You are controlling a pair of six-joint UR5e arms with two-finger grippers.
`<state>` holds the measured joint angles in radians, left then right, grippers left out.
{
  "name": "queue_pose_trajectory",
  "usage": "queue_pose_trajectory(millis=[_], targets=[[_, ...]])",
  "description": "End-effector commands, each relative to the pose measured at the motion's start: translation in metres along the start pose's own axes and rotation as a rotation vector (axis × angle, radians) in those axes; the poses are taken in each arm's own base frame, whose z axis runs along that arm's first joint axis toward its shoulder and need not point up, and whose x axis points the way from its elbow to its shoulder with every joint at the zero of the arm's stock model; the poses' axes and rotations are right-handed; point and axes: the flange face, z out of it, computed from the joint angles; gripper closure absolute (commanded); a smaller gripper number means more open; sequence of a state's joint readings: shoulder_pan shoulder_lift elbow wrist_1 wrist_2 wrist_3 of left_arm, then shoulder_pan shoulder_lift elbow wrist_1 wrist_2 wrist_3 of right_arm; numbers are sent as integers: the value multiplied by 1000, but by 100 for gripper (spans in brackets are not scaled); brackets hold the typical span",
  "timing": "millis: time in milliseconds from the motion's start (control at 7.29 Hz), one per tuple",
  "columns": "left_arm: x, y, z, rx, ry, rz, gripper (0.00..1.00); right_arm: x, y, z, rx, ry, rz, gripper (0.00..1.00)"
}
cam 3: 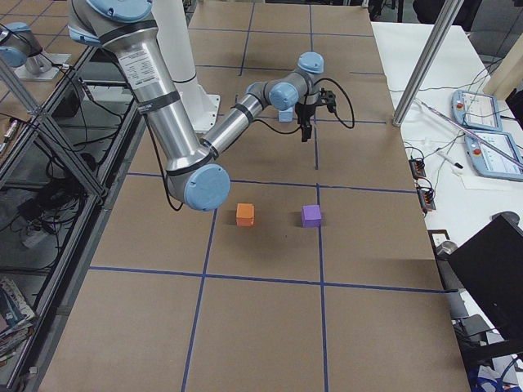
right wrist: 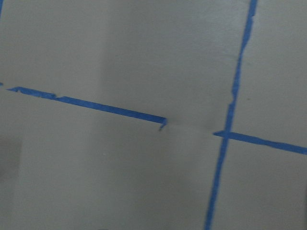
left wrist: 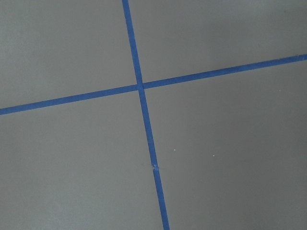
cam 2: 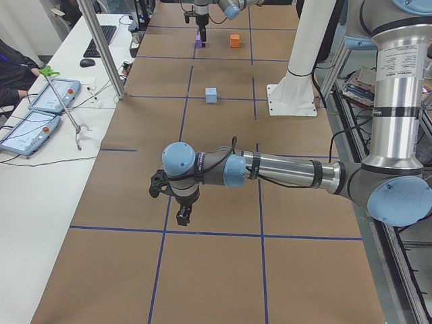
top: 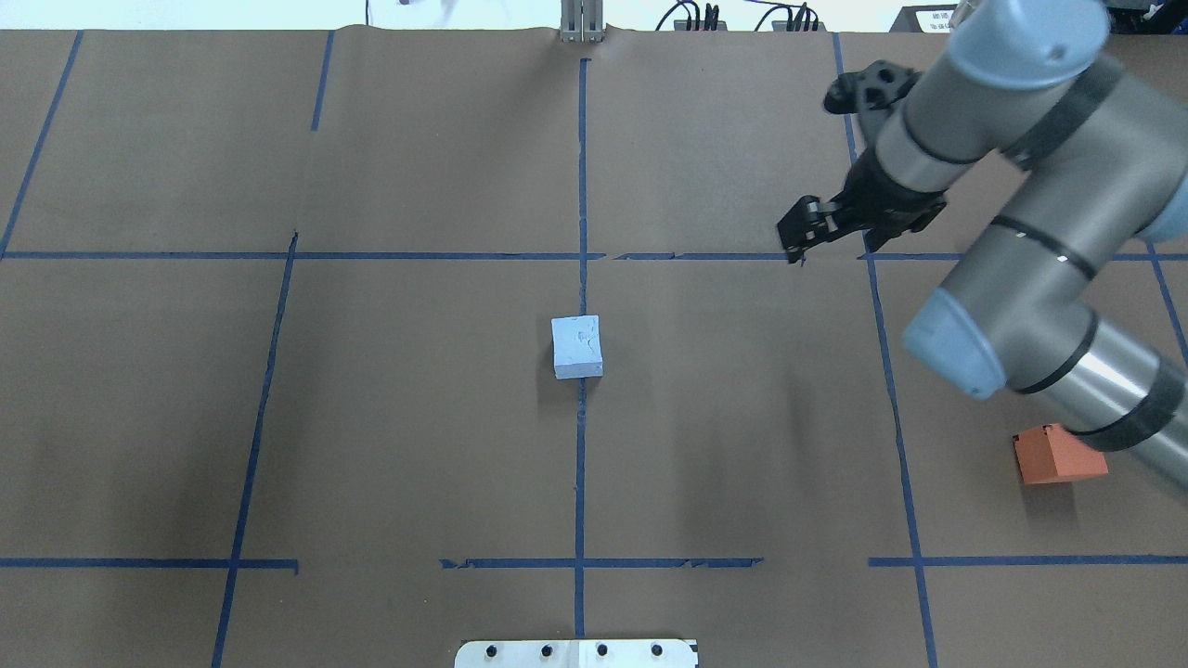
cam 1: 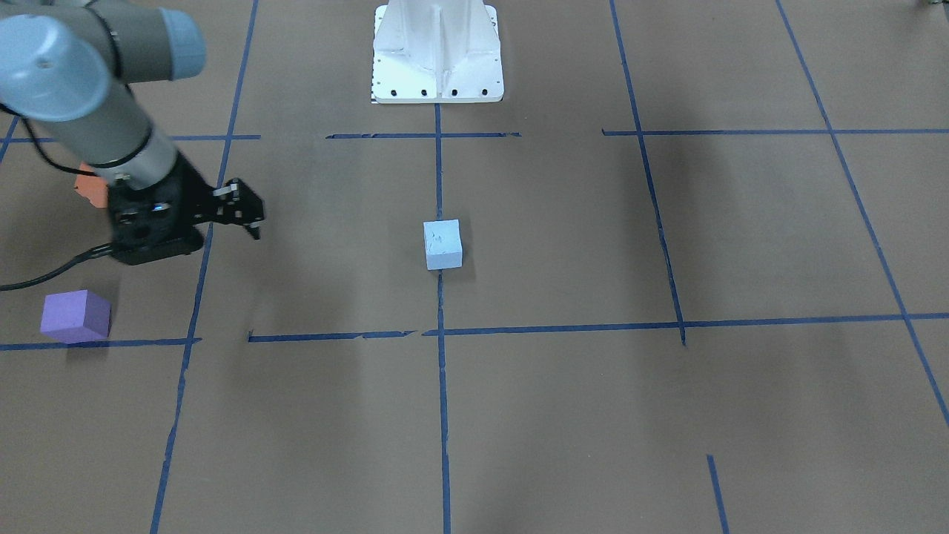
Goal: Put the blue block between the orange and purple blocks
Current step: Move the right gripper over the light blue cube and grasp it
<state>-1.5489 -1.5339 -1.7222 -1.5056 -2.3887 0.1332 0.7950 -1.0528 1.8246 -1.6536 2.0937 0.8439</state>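
The light blue block (cam 1: 442,245) (top: 576,346) sits on the centre tape line. The orange block (top: 1053,455) (cam 3: 244,214) and the purple block (cam 1: 75,316) (cam 3: 310,216) stand side by side with a gap between them, on the robot's right side. In the front view the right arm partly hides the orange block (cam 1: 90,189). My right gripper (cam 1: 248,219) (top: 798,243) hovers empty, its fingers open, to the right of and beyond the blue block. My left gripper (cam 2: 182,217) hangs high over the table's far left end; I cannot tell if it is open or shut.
The white robot pedestal (cam 1: 437,52) stands at the table's near edge, in line with the blue block. Blue tape lines (left wrist: 144,120) grid the brown table. A side table with tablets (cam 2: 40,101) and a metal pole (cam 2: 101,47) runs along the operators' side.
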Motion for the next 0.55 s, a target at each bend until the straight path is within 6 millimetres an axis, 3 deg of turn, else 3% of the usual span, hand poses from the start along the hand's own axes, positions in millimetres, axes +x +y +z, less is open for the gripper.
queue_pose_trajectory(millis=[0, 275, 412], targets=[[0, 0, 0, 1, 0, -1, 0, -147, 9, 40, 31, 17, 95, 0], [1, 0, 0, 0, 1, 2, 0, -203, 6, 69, 36, 40, 110, 0], [1, -1, -1, 3, 1, 3, 0, -212, 6, 91, 43, 15, 122, 0]])
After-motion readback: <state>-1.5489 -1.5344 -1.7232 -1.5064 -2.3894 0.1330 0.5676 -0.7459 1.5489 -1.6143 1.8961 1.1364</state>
